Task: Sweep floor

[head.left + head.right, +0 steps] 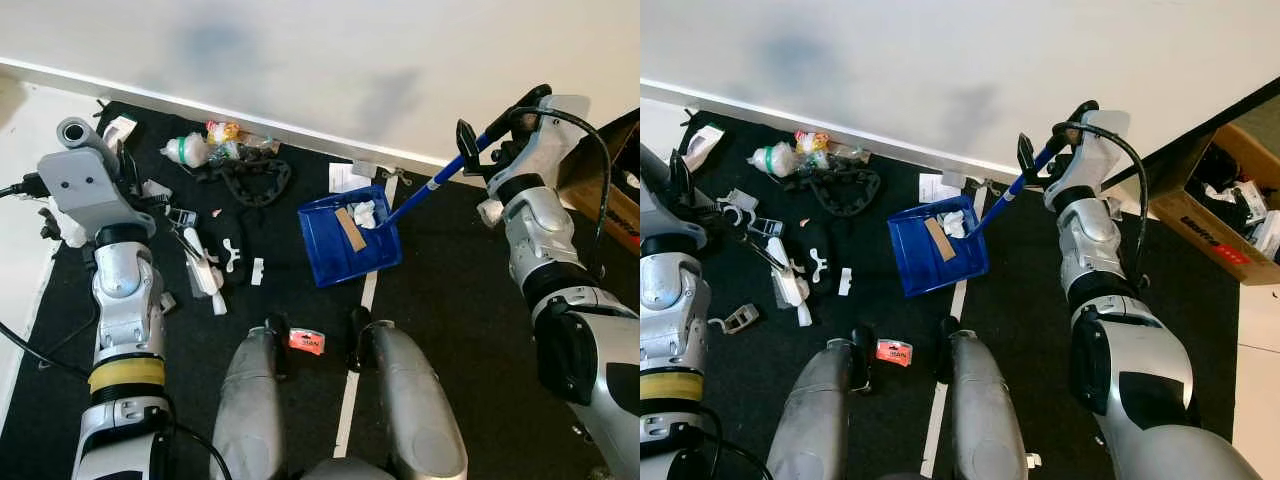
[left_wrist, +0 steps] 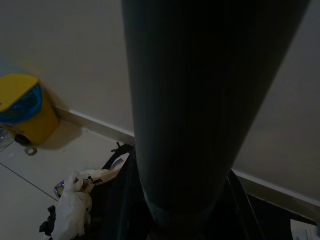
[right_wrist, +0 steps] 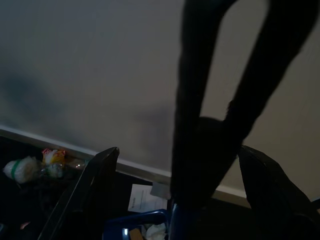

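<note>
A blue dustpan (image 1: 338,252) rests on the black mat (image 1: 450,330) near the wall, with crumpled white paper (image 1: 363,213) and a tan strip (image 1: 350,230) inside. Its blue handle (image 1: 425,190) slants up to the right, where my right gripper (image 1: 500,135) is open around the black grip end. In the right wrist view that forked black grip (image 3: 200,145) stands between the fingers (image 3: 92,192). On the left, my left gripper (image 1: 130,172) is shut on a dark broom handle (image 2: 200,100). A white brush head (image 1: 203,268) lies on the mat below it.
Litter lies along the wall: a bottle and wrappers (image 1: 205,145), a black chain (image 1: 255,182) and small white bits (image 1: 232,255). A red label (image 1: 306,342) sits between my legs. An open cardboard box (image 1: 1225,215) stands on the right, a yellow bin (image 2: 22,107) farther left.
</note>
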You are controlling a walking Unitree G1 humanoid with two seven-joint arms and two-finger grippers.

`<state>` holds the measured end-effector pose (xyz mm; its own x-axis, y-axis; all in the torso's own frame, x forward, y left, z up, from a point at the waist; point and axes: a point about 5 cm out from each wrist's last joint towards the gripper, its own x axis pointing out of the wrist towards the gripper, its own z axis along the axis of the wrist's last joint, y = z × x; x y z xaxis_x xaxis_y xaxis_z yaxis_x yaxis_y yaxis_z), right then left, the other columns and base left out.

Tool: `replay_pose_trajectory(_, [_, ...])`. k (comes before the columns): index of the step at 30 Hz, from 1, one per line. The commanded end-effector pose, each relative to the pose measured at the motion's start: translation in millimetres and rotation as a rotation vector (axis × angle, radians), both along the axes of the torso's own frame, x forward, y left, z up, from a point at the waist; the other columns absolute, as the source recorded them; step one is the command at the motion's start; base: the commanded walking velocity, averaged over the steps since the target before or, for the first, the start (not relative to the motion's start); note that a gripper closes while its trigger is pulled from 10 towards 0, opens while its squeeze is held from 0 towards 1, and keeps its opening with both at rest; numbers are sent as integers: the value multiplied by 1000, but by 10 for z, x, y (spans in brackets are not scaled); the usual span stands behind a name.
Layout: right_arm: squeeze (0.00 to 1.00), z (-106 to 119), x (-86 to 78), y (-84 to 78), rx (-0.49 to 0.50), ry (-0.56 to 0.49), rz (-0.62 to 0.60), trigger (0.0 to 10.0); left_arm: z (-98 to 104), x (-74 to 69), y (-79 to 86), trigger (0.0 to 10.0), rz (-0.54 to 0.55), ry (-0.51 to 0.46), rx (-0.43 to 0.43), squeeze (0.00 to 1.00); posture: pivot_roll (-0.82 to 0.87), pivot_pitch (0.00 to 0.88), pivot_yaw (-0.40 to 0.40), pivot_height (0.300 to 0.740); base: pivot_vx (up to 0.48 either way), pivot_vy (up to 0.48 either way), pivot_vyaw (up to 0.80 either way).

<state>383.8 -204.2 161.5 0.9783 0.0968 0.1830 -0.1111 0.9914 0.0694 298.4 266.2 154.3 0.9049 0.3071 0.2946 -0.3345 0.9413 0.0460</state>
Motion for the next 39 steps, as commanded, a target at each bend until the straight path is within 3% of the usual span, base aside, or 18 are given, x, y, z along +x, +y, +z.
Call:
replay_pose_trajectory(1, [0,-114,-51,-55,3,29,-12,10000,-262,-107,118,10000,48,122,-17,0,137,447,-134,740,0,0,0])
replay_pose_trajectory(11, [0,-48,-20,40,14,-5,35,10000,-232,-121,153,10000,54,116,-7,0,142,439,-132,740,0,0,0])
replay_pose_trajectory(12, [0,-54,-21,38,16,0,36,9412,-231,-120,152,10000,54,116,-8,0,143,437,-131,740,0,0,0])
replay_pose_trajectory(13, [0,-62,-22,35,16,5,36,5529,-231,-119,151,10000,54,116,-7,0,143,437,-131,740,0,0,0])
replay_pose_trajectory(14, [0,-70,-25,30,16,9,36,3843,-230,-117,149,10000,54,115,-7,0,143,436,-131,740,0,0,0])
replay_pose_trajectory(15, [0,-84,-31,21,17,14,34,0,-229,-112,145,10000,53,115,-7,0,144,436,-130,740,0,0,0])
replay_pose_trajectory(33, [0,-116,-57,-48,15,18,-2,0,-221,-53,98,10000,30,117,-5,0,133,432,-125,740,0,0,0])
replay_pose_trajectory(39, [0,-73,-57,-105,54,-10,-49,0,-240,1,25,10000,16,105,-31,0,104,342,-117,740,0,0,0])
